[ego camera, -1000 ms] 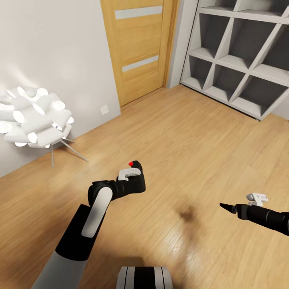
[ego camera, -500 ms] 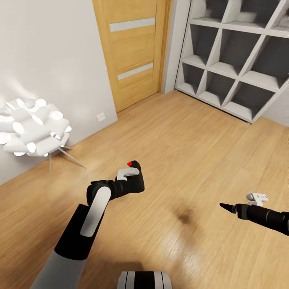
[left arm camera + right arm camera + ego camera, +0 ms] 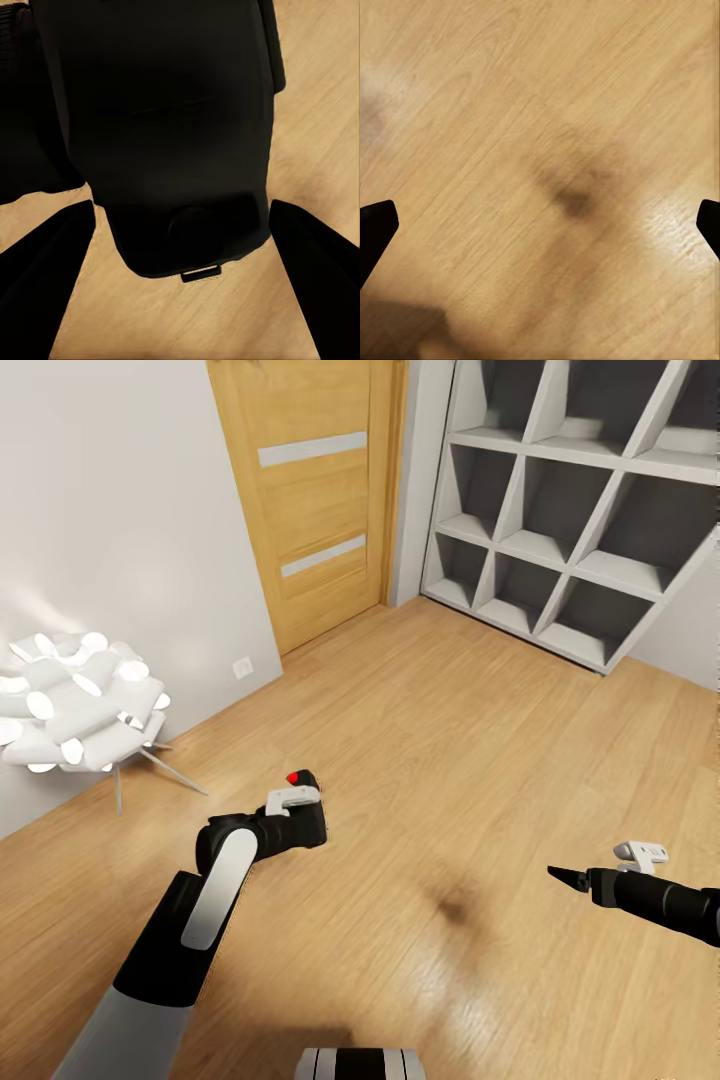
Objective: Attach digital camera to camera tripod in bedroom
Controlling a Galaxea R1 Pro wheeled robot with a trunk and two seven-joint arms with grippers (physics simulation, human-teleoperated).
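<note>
Left fingers (image 3: 45,285) clamp the digital camera (image 3: 157,135); right fingers (image 3: 375,229) spread apart.

Colours I read from my station, bedroom run

Digital camera (image 3: 303,815): black body, red button at its 12 o'clock. Left gripper (image 3: 300,820): black, white clip on top; my left arm black, white and grey. Right gripper (image 3: 556,874): black, white clip. Floor (image 3: 440,760): light honey wood planks with fine grain. Door (image 3: 310,490) at 12 o'clock: golden wood, two pale grey stripes. Shelf (image 3: 580,510) at 2 o'clock: grey. Wall (image 3: 110,520): pale grey. Lamp (image 3: 75,700) at 9 o'clock: glowing white, silver legs.
</note>
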